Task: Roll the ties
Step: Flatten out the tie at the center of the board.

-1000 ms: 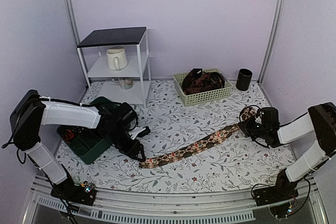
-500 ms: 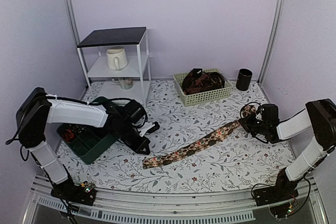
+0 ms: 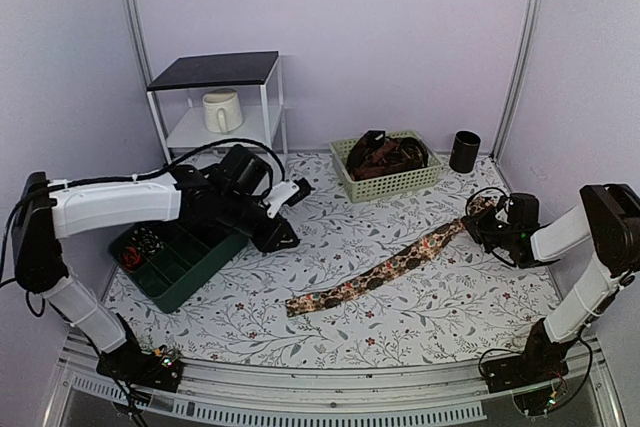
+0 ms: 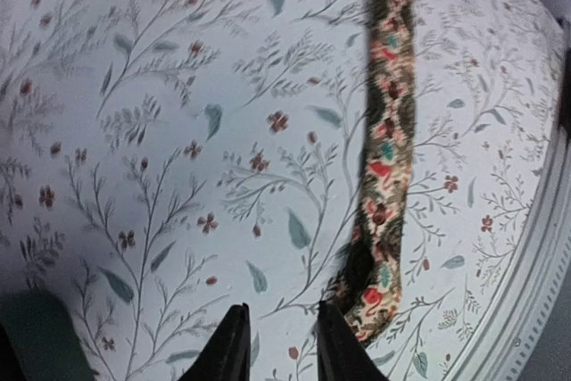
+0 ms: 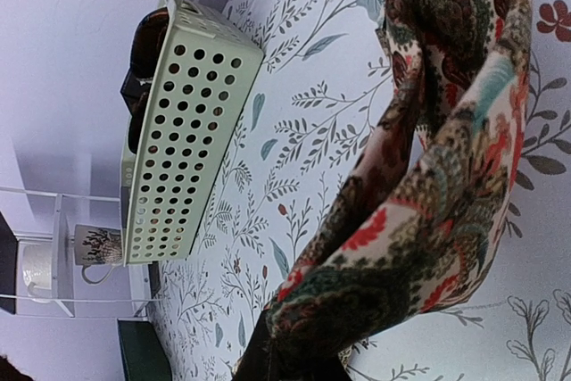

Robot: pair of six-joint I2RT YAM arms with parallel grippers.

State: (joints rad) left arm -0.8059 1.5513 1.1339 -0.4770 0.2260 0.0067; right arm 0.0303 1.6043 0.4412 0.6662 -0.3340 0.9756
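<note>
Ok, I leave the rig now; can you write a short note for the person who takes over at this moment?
Left hand: slightly open, empty, hovering close to the near end of the patterned tie.
Right hand: shut on that tie's far end; it lies stretched across the table.
More ties: piled in the pale green basket at the back.
Done: one tie laid out straight.
Left: roll it, then the basket's ties.

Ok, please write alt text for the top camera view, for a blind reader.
A long patterned tie lies stretched across the floral table, its right end gripped by the right claw. The left claw hovers empty, apart from the other end.
</note>
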